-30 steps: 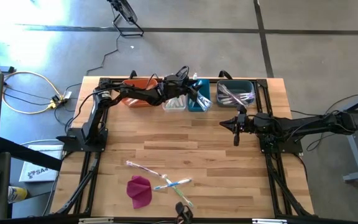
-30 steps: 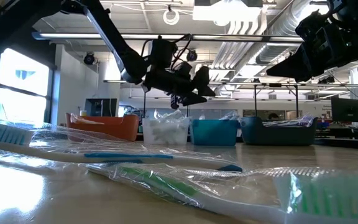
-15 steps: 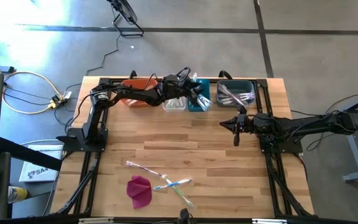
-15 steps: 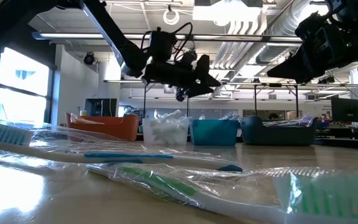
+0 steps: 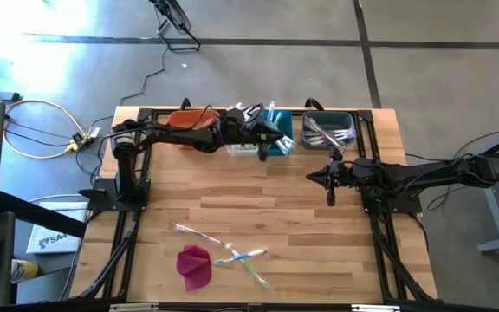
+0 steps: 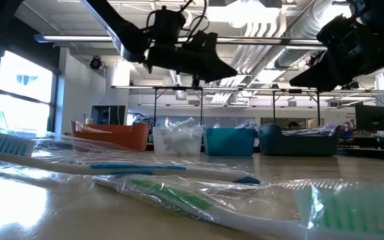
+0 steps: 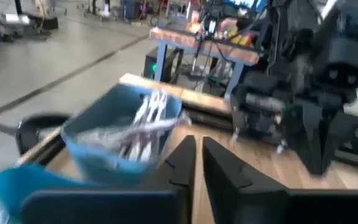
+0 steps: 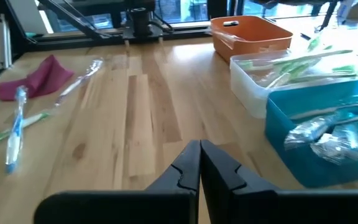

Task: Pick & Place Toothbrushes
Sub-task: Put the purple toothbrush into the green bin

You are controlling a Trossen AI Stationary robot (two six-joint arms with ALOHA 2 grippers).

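High view shows the wooden table point(image 5: 258, 186) with two dark arms reaching over it. Along the far edge, around twelve o'clock, stands a row of bins: an orange bin point(image 5: 191, 120) at about eleven o'clock, a clear white bin point(image 5: 243, 147), a teal bin point(image 5: 277, 143) just beside it, and a dark blue bin point(image 5: 327, 130) toward one o'clock holding wrapped toothbrushes. The left gripper point(image 5: 271, 134) hangs over the white and teal bins, clear of them in the low view, its fingers point(image 7: 188, 158) pressed nearly together with only a thin slit between them and nothing in them. The right gripper point(image 5: 329, 180) waits near three o'clock of the table's middle, clenched and empty, above bare wood. Near six o'clock lies a magenta cloth point(image 5: 194, 264), and just beside it three loose toothbrushes point(image 5: 236, 256) in shiny wrappers: a pink one toward seven o'clock, a blue and a green one crossing each other.
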